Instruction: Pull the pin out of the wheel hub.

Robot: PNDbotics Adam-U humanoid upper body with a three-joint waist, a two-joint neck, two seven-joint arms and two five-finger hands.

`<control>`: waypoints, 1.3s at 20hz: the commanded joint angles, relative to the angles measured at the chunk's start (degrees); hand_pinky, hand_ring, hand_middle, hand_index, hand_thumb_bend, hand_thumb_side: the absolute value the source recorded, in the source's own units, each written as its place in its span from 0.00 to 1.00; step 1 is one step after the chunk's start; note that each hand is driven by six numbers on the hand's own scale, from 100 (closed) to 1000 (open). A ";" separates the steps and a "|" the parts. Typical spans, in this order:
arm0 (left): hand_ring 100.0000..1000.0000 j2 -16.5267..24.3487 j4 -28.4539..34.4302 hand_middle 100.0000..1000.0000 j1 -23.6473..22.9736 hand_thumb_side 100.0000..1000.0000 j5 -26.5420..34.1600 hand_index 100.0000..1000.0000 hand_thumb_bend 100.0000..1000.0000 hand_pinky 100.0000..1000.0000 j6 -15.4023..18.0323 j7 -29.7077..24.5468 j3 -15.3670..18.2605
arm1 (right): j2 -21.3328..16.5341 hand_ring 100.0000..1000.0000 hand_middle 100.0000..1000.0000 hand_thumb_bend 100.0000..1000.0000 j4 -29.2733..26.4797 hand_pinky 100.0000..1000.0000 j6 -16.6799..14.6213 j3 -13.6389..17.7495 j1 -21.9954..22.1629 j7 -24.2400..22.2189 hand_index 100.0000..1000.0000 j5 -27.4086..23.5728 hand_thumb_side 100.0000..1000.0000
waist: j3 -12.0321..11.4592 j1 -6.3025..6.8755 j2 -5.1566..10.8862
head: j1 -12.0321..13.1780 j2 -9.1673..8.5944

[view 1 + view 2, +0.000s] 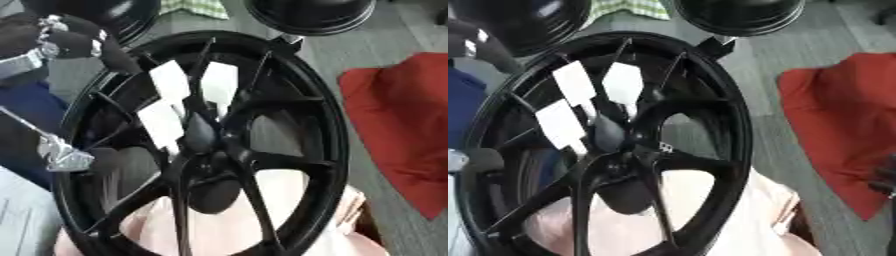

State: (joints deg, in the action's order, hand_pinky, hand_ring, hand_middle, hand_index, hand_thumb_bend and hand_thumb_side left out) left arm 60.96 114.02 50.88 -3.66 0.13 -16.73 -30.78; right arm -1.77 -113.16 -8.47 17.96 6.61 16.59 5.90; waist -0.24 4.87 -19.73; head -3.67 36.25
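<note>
A large black wheel hub [289, 125] with thin spokes fills both views, lying on pale pink cloth. White paper tags [171, 82] are stuck on its upper spokes. A short black stub with a pale tip [289, 42] sticks out of the rim at the top; I cannot tell whether it is the pin. My left hand [70, 40] is at the rim's upper left with its fingers mostly open and one dark finger down on the rim. Nothing shows inside it. A dark shape [883, 177] at the right edge may be my right hand.
My left hand's silver thumb sits against the rim's left side. Two more black wheels [311, 15] lie beyond the top edge. A red cloth [402, 125] covers the grey floor on the right, and blue fabric [26, 115] lies on the left.
</note>
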 commanded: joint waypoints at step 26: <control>0.63 -3.46 -1.71 0.61 5.53 0.35 9.06 0.77 0.58 0.75 -9.08 -34.28 12.85 | -0.28 0.66 0.74 0.00 -1.43 0.55 0.73 0.39 -0.32 0.12 0.68 -0.21 0.80 | 0.02 0.14 1.27 | 0.26 0.25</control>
State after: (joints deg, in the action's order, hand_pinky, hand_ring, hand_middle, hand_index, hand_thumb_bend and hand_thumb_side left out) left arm 56.75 112.39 55.43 5.50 -9.00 -51.20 -18.90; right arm -1.76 -113.16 -7.97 18.02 6.52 16.66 5.87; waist -0.27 5.17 -19.44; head -3.59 36.72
